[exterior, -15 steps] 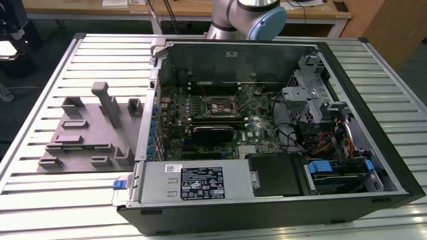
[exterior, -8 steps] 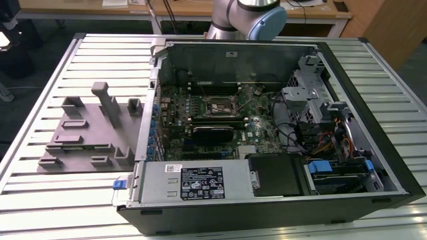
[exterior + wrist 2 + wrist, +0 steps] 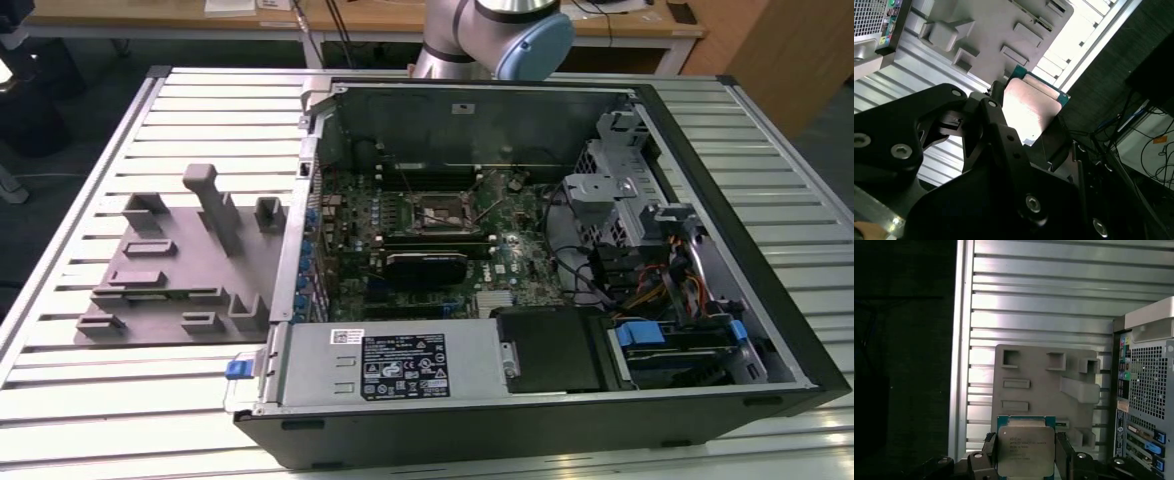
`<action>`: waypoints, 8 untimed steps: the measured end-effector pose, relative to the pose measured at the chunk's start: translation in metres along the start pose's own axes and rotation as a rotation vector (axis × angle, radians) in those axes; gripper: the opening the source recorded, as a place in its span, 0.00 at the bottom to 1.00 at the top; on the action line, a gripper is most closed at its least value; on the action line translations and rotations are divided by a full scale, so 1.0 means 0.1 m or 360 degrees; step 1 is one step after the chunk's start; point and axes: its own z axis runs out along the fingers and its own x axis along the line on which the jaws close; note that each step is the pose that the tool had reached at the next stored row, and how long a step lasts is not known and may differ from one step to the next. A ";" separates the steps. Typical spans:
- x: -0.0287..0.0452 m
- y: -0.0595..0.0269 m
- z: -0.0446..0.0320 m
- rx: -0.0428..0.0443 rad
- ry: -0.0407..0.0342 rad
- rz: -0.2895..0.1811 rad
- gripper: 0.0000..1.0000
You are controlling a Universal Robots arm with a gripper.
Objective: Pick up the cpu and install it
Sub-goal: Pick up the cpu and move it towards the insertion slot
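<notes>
Got the small flat square cpu [image 3: 1026, 447], silvery-grey metal plate with a thin green rim, clamped in the black metal claw [image 3: 1026, 456]. Pinched by two opposite edges between the dark fingers [image 3: 988, 452], plain to see in both wrist views. Holding it flat, metal plate turned back toward the wrist and away from the slatted aluminium worktop [image 3: 1044, 290] underneath. Square all round, so no long axis to call; in the first wrist view, edges running in line with those of the grey plastic tray with upright posts [image 3: 1044, 385]. Hanging well above that tray, over its border. Over in the exterior view, looking at the big open black computer case [image 3: 561, 445] lying on its side on the worktop, green motherboard [image 3: 521, 262] exposed. There, near the middle of the board, the square dark metal-framed socket [image 3: 441, 212]. Tray lying just beside the case, on the exterior view's left. Behind the case's far wall, the pale grey robot arm [image 3: 494, 30] with a blue cap on its joint.
</notes>
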 end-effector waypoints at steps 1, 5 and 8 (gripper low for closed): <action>-0.014 0.000 0.000 0.0000 0.0000 0.0000 0.55; -0.109 -0.003 0.005 0.0000 0.0000 0.0000 0.55; -0.192 -0.005 0.008 0.0000 0.0000 0.0000 0.55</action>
